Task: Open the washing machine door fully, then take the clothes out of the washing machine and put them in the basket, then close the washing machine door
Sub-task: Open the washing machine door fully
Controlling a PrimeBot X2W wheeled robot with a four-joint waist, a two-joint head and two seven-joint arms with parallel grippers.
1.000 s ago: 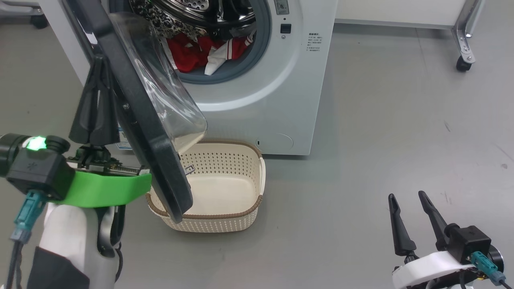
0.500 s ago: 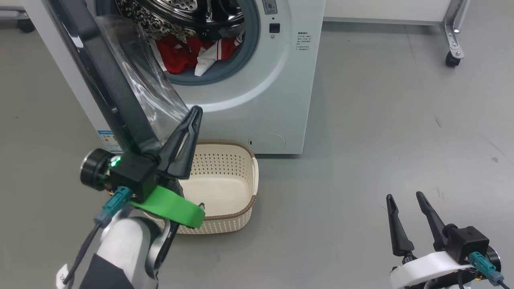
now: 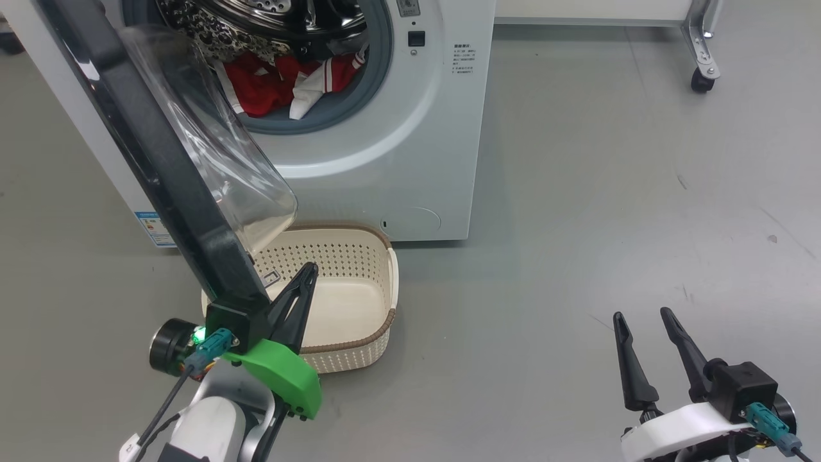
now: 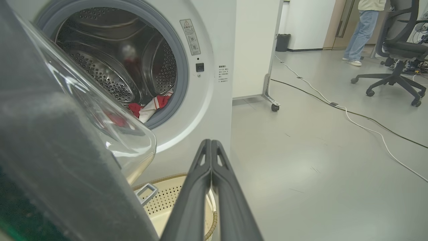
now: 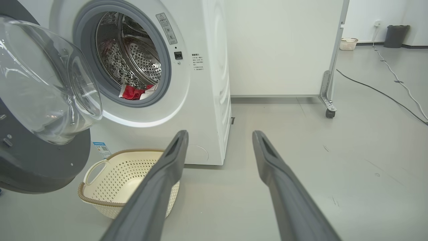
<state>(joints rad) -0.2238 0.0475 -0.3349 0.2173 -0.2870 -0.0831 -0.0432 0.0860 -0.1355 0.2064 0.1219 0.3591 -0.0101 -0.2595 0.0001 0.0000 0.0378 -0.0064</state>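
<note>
**Door out over the basket, clothes in the drum**

The clothes, red with a white part, lie heaped at the bottom of the drum, against the lower lip of the round opening at the top of the head view. The washing machine fills the upper centre. Its door is swung out and shows edge-on as a dark slanted bar from upper left to lower centre-left. The door's glass bowl bulges to the right and hangs over the back left corner of the basket. The basket sits on the floor just in front of the machine, below the opening, and the door's lower edge overhangs its near left rim.

The left gripper is at that lower edge, on its right side. Its jaws are pressed together on nothing and point up over the basket's left half. Whether its wrist touches the door cannot be told. The right gripper is at lower right, well apart from everything, jaws spread wide and empty.

Between the bowl and the opening's right side the way into the drum is open. Right of the machine and basket, open floor runs out to a caster at upper right. In the left wrist view a cable crosses the floor farther off, with a chair and a person at upper right.
</note>
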